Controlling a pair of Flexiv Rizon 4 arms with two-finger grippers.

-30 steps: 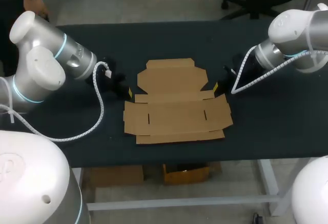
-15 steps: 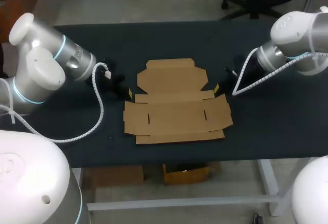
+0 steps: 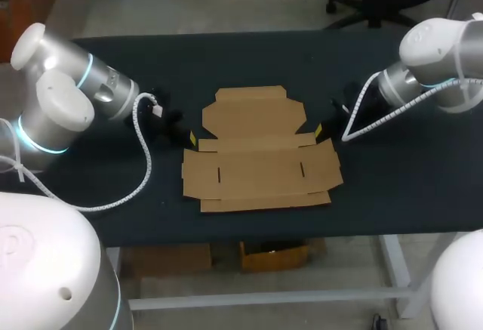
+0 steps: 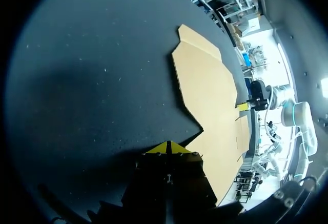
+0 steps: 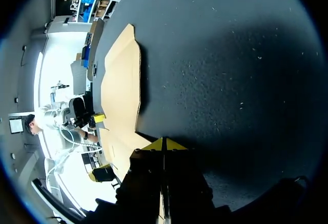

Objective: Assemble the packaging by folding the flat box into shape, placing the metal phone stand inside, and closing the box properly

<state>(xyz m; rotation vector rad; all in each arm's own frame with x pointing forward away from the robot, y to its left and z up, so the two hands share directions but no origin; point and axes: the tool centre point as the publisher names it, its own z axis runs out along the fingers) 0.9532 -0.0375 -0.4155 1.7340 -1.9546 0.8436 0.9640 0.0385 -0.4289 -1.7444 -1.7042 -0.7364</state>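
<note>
Item: box (image 3: pixel 260 170), flat and unfolded, lying mid-tabletop (image 3: pixel 400 186).
Our left claw (image 3: pixel 190 138): tips pressed together, empty, at the box's left notch.
Our right claw (image 3: pixel 318 128): likewise closed and empty, at the right notch.
Phone stand: not visible.
Step, we judge: folding not yet begun.
Next move calls for raising the side flaps.

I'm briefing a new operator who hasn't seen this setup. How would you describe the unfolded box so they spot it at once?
Start at the dark table and look to its middle, between the left gripper and the right gripper. The flat cardboard box lies there unfolded. It is the only tan thing on the tabletop, a flapped sheet with two short slits.
</note>
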